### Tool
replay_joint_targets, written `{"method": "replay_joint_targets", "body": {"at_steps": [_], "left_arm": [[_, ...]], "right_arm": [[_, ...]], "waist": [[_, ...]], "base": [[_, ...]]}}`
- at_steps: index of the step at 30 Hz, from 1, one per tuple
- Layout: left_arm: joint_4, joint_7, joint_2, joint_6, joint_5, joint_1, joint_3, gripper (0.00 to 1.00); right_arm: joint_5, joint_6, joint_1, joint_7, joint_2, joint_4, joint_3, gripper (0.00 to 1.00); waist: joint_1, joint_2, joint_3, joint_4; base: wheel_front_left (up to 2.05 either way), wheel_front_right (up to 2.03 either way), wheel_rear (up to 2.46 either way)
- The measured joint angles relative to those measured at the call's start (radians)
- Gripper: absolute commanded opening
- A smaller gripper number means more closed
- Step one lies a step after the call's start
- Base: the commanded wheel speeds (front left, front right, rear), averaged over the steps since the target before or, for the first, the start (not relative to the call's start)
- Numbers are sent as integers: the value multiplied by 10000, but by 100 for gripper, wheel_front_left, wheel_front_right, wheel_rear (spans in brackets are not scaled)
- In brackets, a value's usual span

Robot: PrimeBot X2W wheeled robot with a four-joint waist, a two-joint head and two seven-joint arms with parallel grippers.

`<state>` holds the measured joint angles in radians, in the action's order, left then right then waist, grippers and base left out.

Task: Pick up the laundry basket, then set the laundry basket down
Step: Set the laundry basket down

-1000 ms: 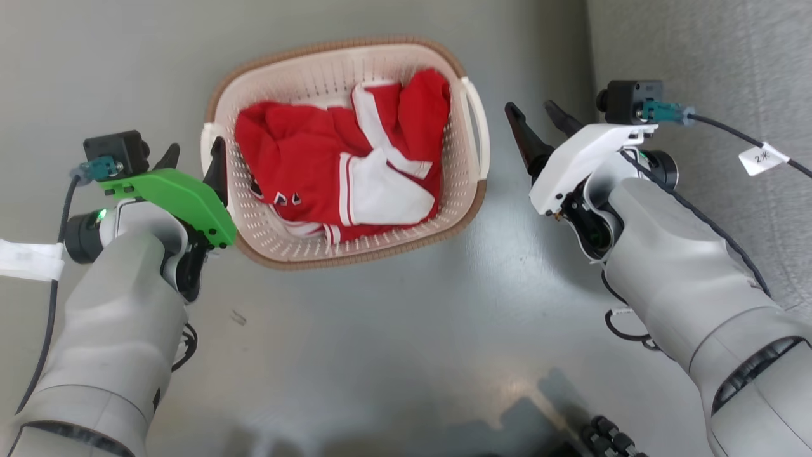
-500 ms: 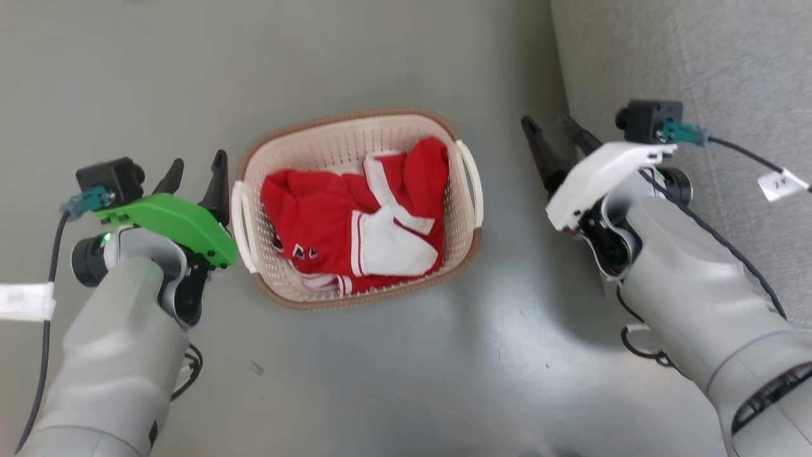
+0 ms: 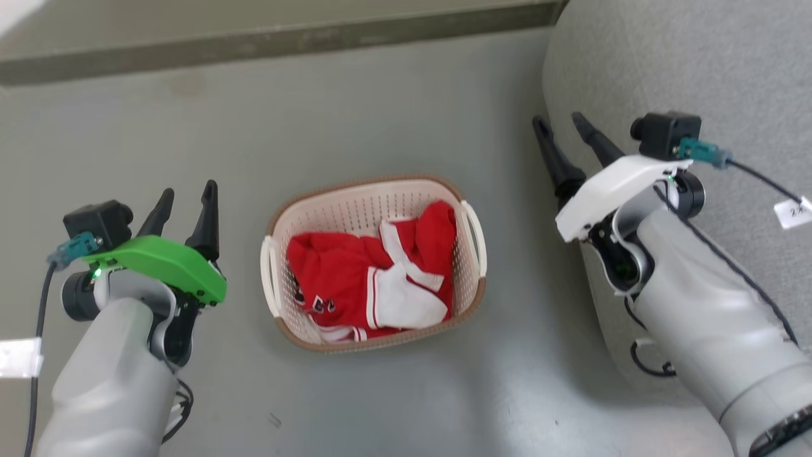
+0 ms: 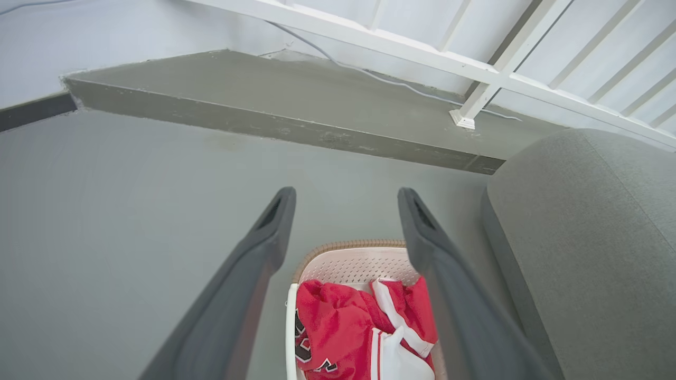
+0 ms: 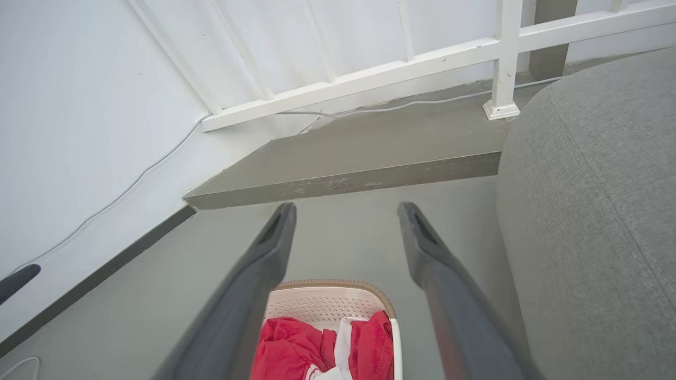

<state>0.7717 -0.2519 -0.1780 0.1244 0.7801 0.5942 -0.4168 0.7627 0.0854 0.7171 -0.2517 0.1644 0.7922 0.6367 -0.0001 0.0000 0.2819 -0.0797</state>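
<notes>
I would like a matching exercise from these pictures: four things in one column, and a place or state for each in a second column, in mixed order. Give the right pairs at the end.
Column one
1. laundry basket
2. red garment
3. left claw
4. right claw

Column two
A. open, beside the grey sofa
B. stands on the floor, not gripped
C. open, left of the basket
D. lies in the basket

Pairs: 1-B, 2-D, 3-C, 4-A.
</notes>
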Motion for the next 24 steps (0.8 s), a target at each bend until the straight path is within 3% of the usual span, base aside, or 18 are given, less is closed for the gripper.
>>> {"method": "replay_joint_targets", "body": {"at_steps": [14,24], "left_arm": [[-2368,0,35,-278,-1386,-1947,1122,100],[-3804,0,345,-472,-1939,-3278,2034,100]], "right_arm": [[-1544,-832,-2135,-2,211,-2117,-1047,100],[-2301,-1325,-3220,-2,339,-3622,-1827,100]], "waist": [[0,0,-1719,121],[0,0,-2251,157]], "base": [[0,0,0],[0,0,0]]}}
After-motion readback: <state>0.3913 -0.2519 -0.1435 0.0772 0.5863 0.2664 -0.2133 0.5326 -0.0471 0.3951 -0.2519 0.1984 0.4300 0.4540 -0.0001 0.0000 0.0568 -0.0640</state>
